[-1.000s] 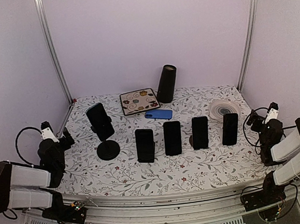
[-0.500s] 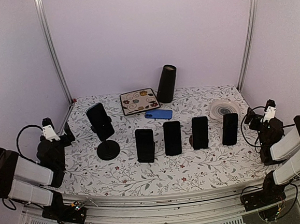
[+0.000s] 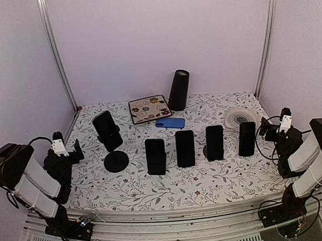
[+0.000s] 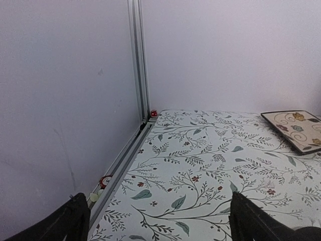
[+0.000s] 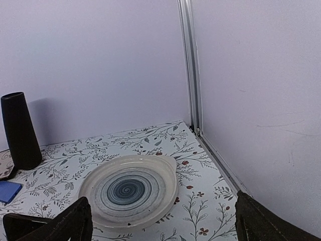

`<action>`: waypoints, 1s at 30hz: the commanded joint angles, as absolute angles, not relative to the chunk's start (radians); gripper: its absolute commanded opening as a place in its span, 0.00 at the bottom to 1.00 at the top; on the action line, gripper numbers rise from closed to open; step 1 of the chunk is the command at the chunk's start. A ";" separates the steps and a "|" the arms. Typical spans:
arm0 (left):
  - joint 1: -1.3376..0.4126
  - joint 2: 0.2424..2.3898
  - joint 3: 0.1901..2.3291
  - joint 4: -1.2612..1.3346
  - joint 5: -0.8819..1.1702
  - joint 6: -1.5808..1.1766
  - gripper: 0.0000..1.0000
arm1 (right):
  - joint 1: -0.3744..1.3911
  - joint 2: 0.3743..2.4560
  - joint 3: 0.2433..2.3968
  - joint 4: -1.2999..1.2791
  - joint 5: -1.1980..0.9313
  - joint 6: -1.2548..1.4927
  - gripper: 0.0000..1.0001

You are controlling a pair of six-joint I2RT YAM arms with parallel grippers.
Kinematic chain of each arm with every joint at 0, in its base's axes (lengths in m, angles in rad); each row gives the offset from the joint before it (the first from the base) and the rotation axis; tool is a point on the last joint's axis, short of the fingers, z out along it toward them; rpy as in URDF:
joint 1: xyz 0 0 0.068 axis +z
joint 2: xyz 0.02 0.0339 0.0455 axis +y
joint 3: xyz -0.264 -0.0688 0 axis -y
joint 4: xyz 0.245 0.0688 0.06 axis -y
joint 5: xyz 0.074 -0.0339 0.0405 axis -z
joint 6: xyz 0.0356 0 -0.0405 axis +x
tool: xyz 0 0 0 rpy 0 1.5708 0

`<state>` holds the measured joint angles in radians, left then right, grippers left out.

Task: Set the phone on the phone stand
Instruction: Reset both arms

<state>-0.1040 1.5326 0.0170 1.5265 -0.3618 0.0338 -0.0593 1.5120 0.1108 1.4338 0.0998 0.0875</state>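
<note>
Blue phone (image 3: 169, 122) flat on worktop (image 3: 155, 193), behind row of four upright dark phones (image 3: 185, 148). Fifth dark phone (image 3: 107, 130) on round-base stand (image 3: 115, 160). One plate (image 5: 128, 191). Left end effector (image 4: 158, 221), right end effector (image 5: 163, 221): fingers apart, empty.

A: What encloses the table (image 3: 222, 189)?
B: Three plain, pale lilac panels: a back wall (image 3: 160, 37), a left wall (image 3: 12, 71) and a right wall (image 3: 305, 42). They meet at a left aluminium post (image 3: 55, 56) and a right aluminium post (image 3: 267, 37) in the far corners.
A: And the surface?
B: A white cloth (image 4: 200, 165) printed with grey-green leaves and small red flowers covers it from the far wall to the near edge, where a metal rail (image 3: 175, 231) runs left to right.
A: The light?
B: Soft and even, with only faint shadows.
</note>
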 commanded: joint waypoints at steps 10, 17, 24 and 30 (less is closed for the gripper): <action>-0.095 1.576 0.129 1.577 -0.321 0.059 0.97 | -0.034 1.525 0.182 1.383 0.124 0.057 0.99; -0.095 1.571 0.208 1.413 -0.338 0.052 0.97 | -0.028 1.528 0.202 1.350 0.123 0.045 0.99; -0.089 1.568 0.215 1.396 -0.331 0.044 0.97 | -0.026 1.529 0.201 1.352 0.122 0.046 0.99; -0.089 1.568 0.215 1.396 -0.330 0.044 0.97 | -0.026 1.528 0.203 1.350 0.119 0.044 0.99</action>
<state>-0.0982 1.5776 0.2043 1.4075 -0.3267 0.0483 -0.0326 1.5146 0.1890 1.3525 0.1173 0.0513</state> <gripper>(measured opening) 0.966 0.989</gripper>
